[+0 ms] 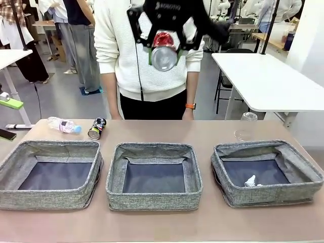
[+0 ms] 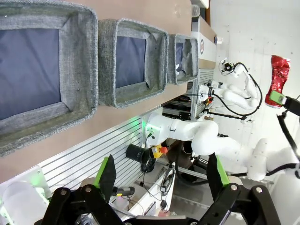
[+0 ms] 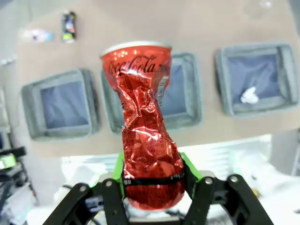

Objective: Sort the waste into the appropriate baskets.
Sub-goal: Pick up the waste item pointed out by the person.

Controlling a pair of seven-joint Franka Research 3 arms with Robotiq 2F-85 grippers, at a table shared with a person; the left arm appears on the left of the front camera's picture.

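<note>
High above the table, my right gripper is shut on the dented red can, which fills the middle of the right wrist view as the can between green pads. Below it stand three grey baskets: left, middle and right. A crumpled white paper wad lies in the right basket. Behind the left basket, a clear bottle and a dark can lie on the table. A clear cup stands behind the right basket. My left gripper is open with nothing in it.
A person in a white sweater stands at the table's far edge, right behind the raised can. A white table is at the back right. The bottle, the dark can and the cup are between the baskets and the far edge.
</note>
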